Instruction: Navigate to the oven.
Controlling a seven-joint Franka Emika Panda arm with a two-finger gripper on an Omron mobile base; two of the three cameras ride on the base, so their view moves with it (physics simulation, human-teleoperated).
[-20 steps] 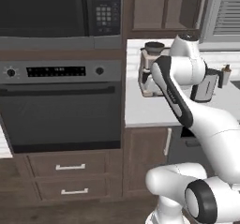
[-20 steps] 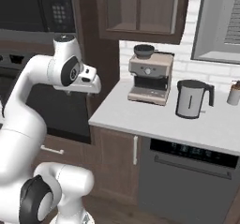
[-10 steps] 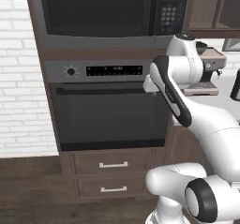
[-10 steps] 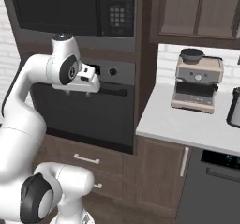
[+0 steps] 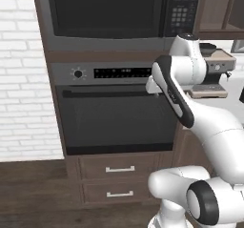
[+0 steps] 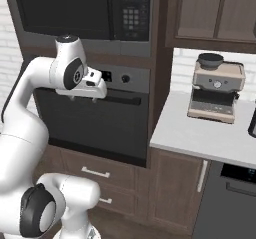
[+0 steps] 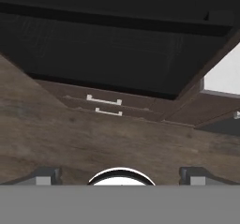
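Observation:
The oven [image 5: 114, 119] fills the middle of the left base view: a dark glass door with a long bar handle under a grey control strip [image 5: 107, 73] with a round knob and display. In the right base view the oven [image 6: 107, 128] stands left of centre, partly behind my arm. My gripper [image 5: 153, 86] [image 6: 96, 89] hangs folded in front of the door's upper part, pointing down, apart from it. In the hand view the oven's dark door [image 7: 117, 45] spans the top, and the fingertips [image 7: 47, 175] stand wide apart, open, nothing between them.
A microwave [image 5: 109, 10] [image 6: 85, 8] with a keypad sits above the oven. Two drawers [image 5: 119, 170] lie below it. A brick wall [image 5: 24, 79] is at left. To the right, a coffee machine [image 6: 215, 88] stands on a white counter [image 6: 195, 138] over a dishwasher [image 6: 235, 198].
The whole picture has shifted: the base has driven left, so the oven now sits centred ahead and the counter with the coffee machine has slid right. The arm's pose is unchanged.

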